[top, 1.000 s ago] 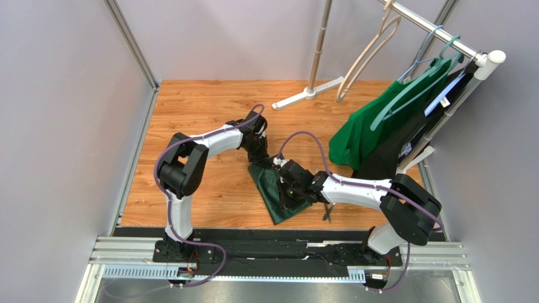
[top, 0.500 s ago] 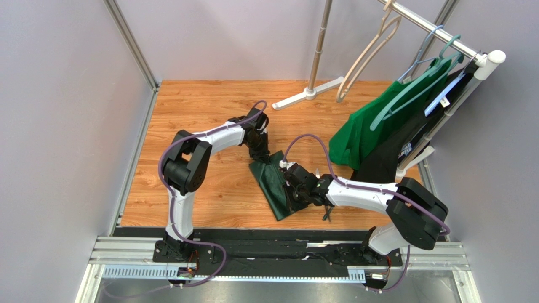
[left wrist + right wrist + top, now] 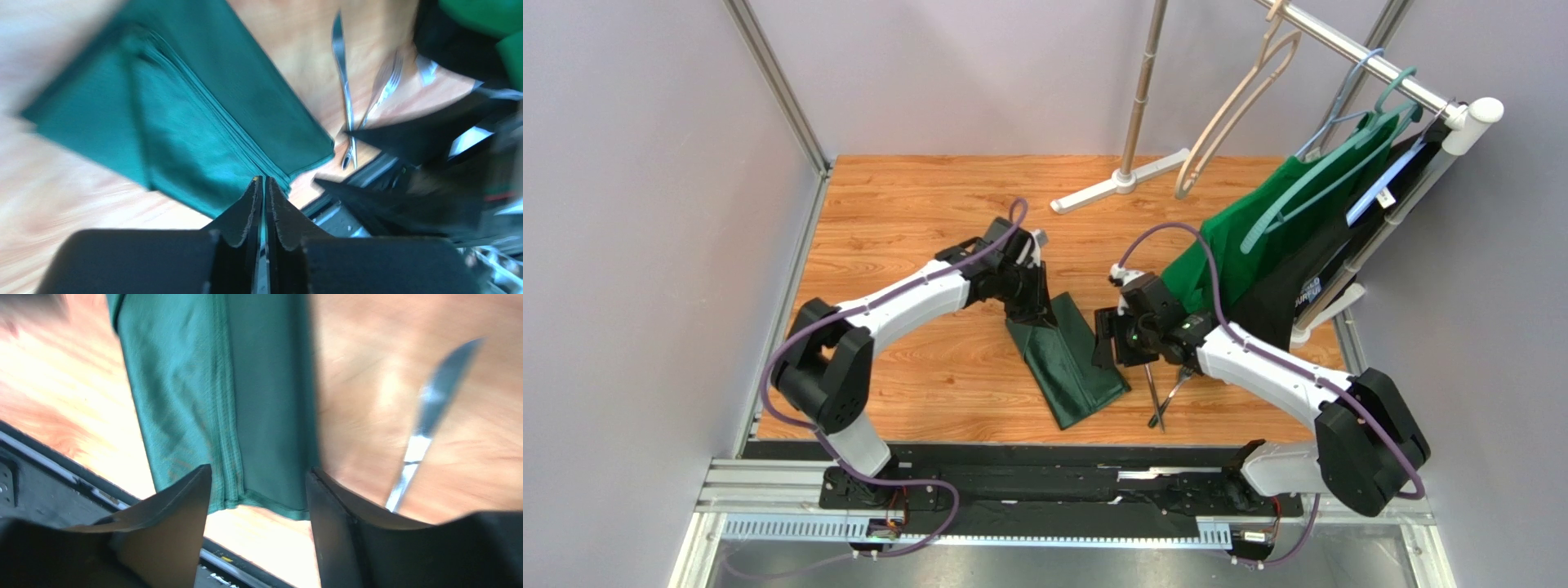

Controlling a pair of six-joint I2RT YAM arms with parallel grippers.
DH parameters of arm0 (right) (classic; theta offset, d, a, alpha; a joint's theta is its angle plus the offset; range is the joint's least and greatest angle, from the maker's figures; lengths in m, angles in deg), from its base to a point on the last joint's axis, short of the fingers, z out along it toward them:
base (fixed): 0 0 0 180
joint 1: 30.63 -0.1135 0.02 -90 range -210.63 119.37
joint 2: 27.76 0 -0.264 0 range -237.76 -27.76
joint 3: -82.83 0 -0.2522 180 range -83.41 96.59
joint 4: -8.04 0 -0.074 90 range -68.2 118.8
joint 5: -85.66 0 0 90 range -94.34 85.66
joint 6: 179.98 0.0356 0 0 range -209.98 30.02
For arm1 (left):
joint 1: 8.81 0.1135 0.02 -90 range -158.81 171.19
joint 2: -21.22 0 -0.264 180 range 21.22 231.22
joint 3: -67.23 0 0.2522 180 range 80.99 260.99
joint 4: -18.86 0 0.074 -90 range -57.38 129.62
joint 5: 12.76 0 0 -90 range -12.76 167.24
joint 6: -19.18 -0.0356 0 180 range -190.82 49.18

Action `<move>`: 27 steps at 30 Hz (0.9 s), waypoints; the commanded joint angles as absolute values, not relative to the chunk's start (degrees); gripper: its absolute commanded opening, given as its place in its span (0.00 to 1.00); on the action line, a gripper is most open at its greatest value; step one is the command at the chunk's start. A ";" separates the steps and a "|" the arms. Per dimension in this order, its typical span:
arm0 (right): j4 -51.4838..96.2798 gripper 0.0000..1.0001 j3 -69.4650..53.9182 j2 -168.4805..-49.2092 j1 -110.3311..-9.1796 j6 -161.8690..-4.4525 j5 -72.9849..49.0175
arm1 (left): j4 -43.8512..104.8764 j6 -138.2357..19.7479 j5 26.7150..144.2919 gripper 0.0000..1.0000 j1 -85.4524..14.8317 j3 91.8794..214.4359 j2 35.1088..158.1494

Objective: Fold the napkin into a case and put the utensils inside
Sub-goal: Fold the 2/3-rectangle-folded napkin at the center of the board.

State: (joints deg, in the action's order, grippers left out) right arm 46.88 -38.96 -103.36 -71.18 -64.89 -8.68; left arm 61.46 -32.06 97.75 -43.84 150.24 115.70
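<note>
Right tool (image 3: pixel 256 478) is now standing wide open and empty, lifting clear of the folded case (image 3: pixel 1070 363), which is lying flat on the surface (image 3: pixel 891 221). Left tool (image 3: pixel 265 184) is hovering all but closed, gripping nothing. Utensils (image 3: pixel 1161 392) are waiting beside it, not yet inside.

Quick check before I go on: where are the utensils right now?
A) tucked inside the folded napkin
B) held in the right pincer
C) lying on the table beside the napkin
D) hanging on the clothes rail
C: the utensils lie bare on the wooden table, just right of the folded napkin. The right pincer stands open and empty.
</note>
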 commanded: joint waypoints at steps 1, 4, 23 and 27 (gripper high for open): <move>45.45 0.67 -39.64 -102.38 -65.35 -69.23 -14.53 | 55.30 -27.67 102.03 0.08 -47.21 148.05 120.80; 44.92 0.70 -40.95 -103.17 -65.00 -70.55 -15.15 | 52.67 -25.83 101.41 0.07 -48.97 147.87 122.99; 34.03 0.44 -50.09 -104.76 -63.94 -63.53 -21.74 | 54.49 -27.84 96.32 0.05 -49.33 144.79 125.56; 33.41 0.30 -51.15 -103.88 -64.03 -62.03 -21.66 | 57.22 -28.64 96.67 0.12 -48.80 146.73 120.99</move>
State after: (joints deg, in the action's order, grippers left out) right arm 37.24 -50.11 -105.30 -64.19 -64.81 -19.94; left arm 54.94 -26.81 97.41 -49.30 144.52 127.50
